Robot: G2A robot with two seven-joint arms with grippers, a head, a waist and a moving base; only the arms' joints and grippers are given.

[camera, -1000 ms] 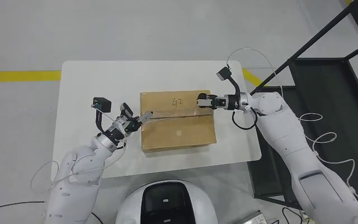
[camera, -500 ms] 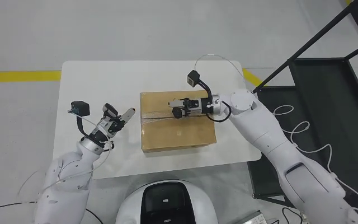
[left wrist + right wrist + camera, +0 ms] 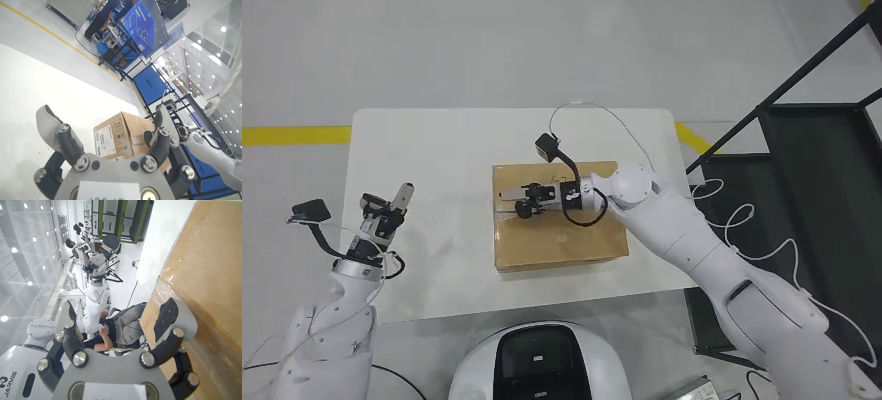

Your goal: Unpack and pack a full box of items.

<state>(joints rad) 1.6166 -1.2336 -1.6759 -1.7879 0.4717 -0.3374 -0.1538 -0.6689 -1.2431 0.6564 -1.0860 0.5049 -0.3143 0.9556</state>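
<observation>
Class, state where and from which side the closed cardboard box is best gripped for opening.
The cardboard box sits flat and shut, sides offering no lip, so probably grip a flap edge at its taped centre seam, from above. The right tool hangs open over that seam.

Bright, even overhead light thruout. Small round white ceiling spotlights w/ starburst flare in right wrist view. Flat white rectangular table top washed out near pure white. Glare streaks on clear glossy tape across brown cardboard box. Faint soft shadow at box's near edge, top view. Wide-angle bending twd wrist-view edges.
</observation>
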